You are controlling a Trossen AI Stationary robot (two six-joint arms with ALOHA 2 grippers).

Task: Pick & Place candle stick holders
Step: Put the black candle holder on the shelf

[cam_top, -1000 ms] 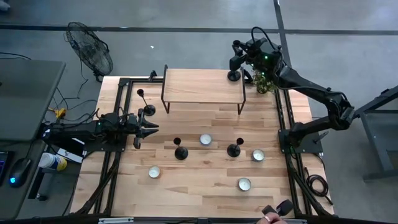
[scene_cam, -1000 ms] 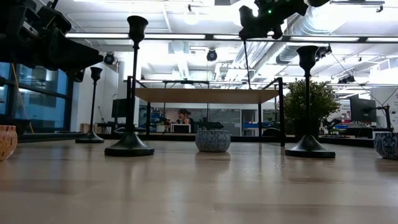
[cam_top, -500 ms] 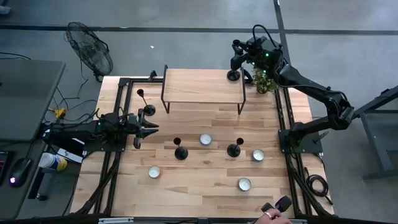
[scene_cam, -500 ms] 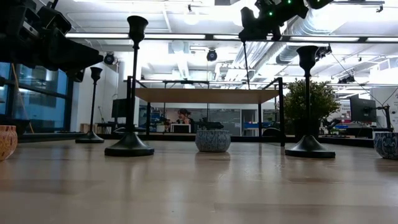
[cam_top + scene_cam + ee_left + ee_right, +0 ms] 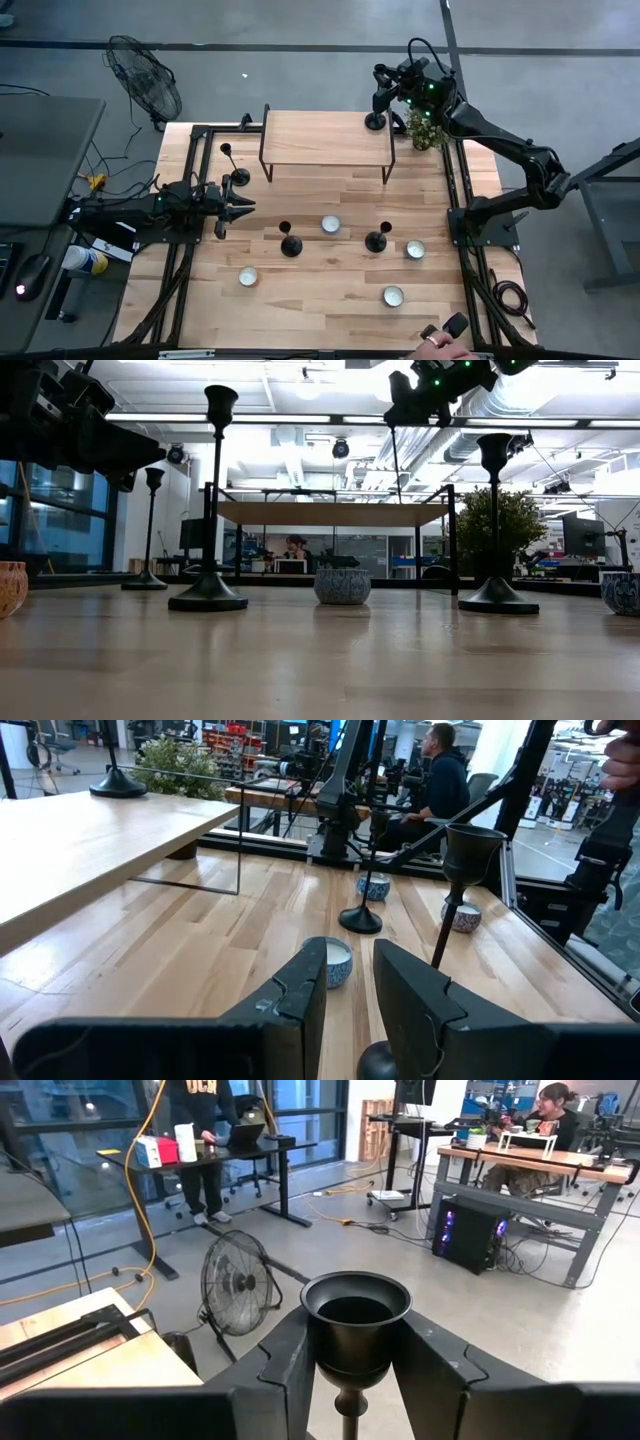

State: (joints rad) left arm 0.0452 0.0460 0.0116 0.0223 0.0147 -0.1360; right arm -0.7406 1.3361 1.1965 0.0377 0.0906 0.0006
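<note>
On the wooden table (image 5: 330,270) with its raised shelf (image 5: 325,135), the right gripper (image 5: 350,1355) clamps one candle stick holder (image 5: 355,1320) between its fingers over the shelf's corner; three candlesticks wait below, left gripper (image 5: 350,985) open, idle

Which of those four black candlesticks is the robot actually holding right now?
The one on the raised wooden shelf's back right corner: the right gripper clasps its top cup. The other three stand untouched on the table.
</note>
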